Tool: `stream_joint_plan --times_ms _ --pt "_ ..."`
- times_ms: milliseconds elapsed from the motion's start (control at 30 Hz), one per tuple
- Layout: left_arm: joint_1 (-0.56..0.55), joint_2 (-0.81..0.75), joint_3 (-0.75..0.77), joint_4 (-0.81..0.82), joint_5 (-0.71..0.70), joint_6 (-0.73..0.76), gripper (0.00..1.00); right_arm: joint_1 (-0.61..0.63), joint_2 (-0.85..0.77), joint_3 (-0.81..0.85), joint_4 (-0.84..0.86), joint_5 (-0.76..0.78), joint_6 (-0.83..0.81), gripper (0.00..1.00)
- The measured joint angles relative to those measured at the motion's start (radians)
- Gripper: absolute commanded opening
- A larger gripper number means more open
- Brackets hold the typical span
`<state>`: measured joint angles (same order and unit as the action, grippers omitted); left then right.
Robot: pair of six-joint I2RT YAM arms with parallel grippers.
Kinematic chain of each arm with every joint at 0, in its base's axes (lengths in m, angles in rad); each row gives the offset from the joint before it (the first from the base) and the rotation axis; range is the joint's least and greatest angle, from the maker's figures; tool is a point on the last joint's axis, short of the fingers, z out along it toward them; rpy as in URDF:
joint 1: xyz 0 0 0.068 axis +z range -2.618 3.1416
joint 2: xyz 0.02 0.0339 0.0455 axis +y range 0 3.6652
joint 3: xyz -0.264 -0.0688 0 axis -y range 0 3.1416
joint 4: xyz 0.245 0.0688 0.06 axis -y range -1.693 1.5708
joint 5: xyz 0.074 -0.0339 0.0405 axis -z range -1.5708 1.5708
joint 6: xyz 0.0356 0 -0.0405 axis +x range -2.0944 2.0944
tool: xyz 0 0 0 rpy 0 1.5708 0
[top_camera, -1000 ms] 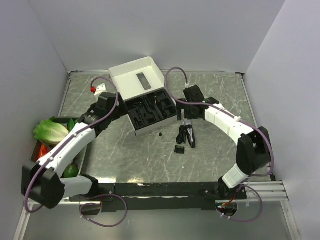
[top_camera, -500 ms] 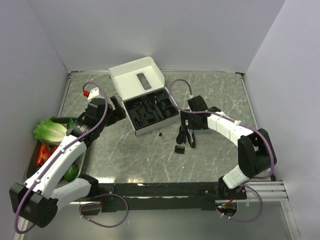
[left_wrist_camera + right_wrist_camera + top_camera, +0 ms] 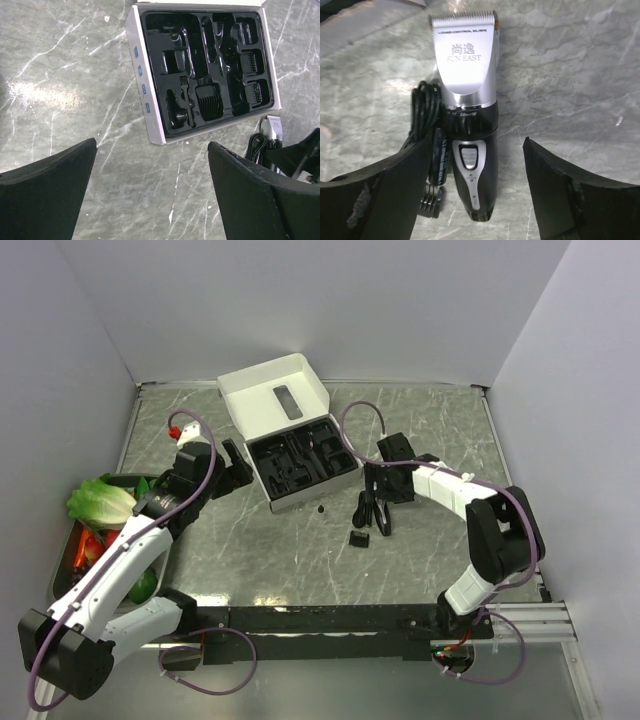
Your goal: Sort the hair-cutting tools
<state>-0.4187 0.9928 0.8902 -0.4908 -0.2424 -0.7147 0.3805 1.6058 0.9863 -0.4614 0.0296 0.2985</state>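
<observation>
The black-and-silver hair clipper (image 3: 470,115) lies flat on the marble table, just right of the white box (image 3: 283,502). Its coiled black cord (image 3: 426,111) lies along its left side, with a small black comb attachment (image 3: 431,200) below the cord. My right gripper (image 3: 476,145) is open and straddles the clipper's handle; gaps show on both sides. That comb attachment (image 3: 359,538) lies loose nearer the front. More combs (image 3: 207,100) sit in the box's black insert (image 3: 165,62). My left gripper (image 3: 152,145) hangs wide open over bare table left of the box, holding nothing.
The box's open lid (image 3: 275,400) leans toward the back wall. A bin (image 3: 72,540) at the left edge holds lettuce (image 3: 100,502) and other vegetables. A tiny dark speck (image 3: 320,508) lies in front of the box. White walls close in three sides.
My left arm has shifted slightly toward the front and its jaws widened. My right gripper has come down over the clipper, and its jaws have narrowed slightly.
</observation>
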Motion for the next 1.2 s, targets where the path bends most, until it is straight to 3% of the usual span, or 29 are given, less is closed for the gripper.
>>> stream_joint_plan --times_ms 300,400,467,500,700,1000,1200 --pt "0.0 0.0 0.0 0.005 0.002 0.0 0.99 0.0 0.038 0.001 -0.003 0.027 0.001 0.63" --pt "0.0 0.0 0.0 0.007 0.002 0.001 0.99 0.001 0.041 0.002 -0.003 0.031 0.002 0.47" --pt "0.0 0.0 0.0 0.008 0.002 0.002 0.99 0.001 0.045 0.003 -0.003 0.045 -0.002 0.42" --pt "0.0 0.0 0.0 0.008 0.002 0.004 0.99 0.001 0.048 0.008 -0.005 0.052 0.0 0.35" --pt "0.0 0.006 -0.004 0.012 0.002 0.007 0.99 0.001 0.054 0.014 -0.006 0.066 0.0 0.11" --pt "0.0 0.006 -0.01 0.011 0.003 0.019 0.99 0.037 0.046 0.045 -0.077 0.152 0.0 0.09" --pt "0.0 -0.005 -0.01 0.01 0.01 0.022 0.99 0.125 -0.009 0.176 -0.159 0.21 -0.008 0.11"
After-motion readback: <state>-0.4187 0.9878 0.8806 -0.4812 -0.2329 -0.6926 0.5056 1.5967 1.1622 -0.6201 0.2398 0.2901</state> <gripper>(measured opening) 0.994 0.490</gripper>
